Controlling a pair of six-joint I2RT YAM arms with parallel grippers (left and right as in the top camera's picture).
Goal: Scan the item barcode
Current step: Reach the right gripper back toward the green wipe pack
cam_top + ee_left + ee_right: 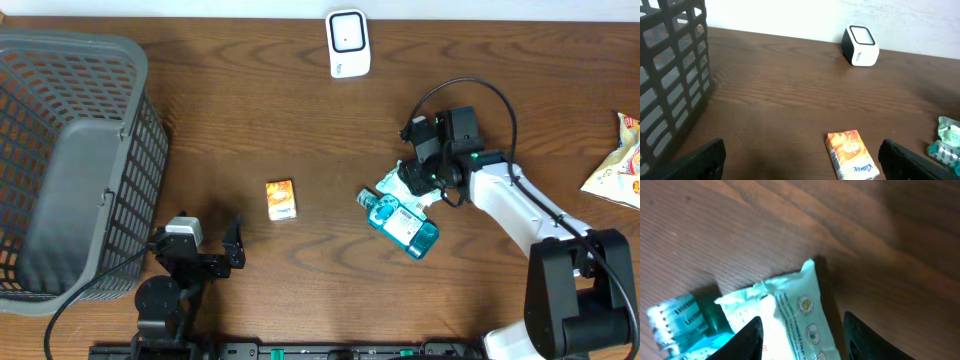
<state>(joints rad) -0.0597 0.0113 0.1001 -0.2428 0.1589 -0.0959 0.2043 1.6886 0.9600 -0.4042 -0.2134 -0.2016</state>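
A white and green wipes packet (790, 310) lies on the table against a blue bottle (685, 317). My right gripper (802, 337) is down over the packet (398, 181). The left finger overlaps the packet; a strip of table shows between the packet and the right finger. The white barcode scanner (348, 43) stands at the table's far edge. My left gripper (800, 162) hangs wide open and empty at the front left, with an orange tissue pack (851, 155) just ahead of it.
A dark grey mesh basket (70, 150) fills the left side. The blue bottle (405, 225) lies on its side beside the packet. A snack bag (618, 160) sits at the right edge. The scanner (860, 45) faces the bare middle of the table.
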